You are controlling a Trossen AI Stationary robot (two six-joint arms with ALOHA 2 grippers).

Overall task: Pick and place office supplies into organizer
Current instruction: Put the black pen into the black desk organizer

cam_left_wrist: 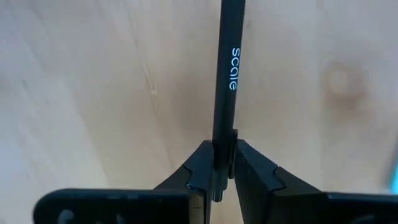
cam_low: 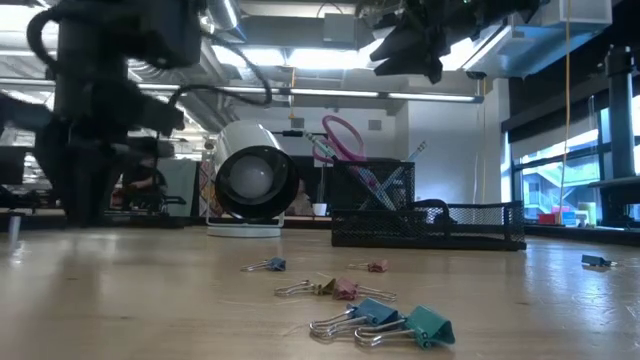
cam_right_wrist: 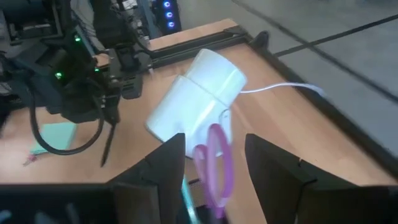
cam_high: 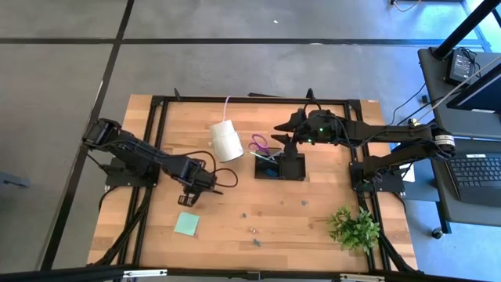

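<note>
One thin black pen (cam_left_wrist: pixel 224 93) is sitting pinched near its end in the left gripper (cam_left_wrist: pixel 221 163) (light, stiff, slippery); right gripper (cam_right_wrist: pixel 211 168) is hovering over the organizer (cam_high: pixel 280 166), jaws apart.

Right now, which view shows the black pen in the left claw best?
The left wrist view: the black pen fills it, clamped between the left claw. The right wrist view shows it small; the high and low views barely show it.
</note>
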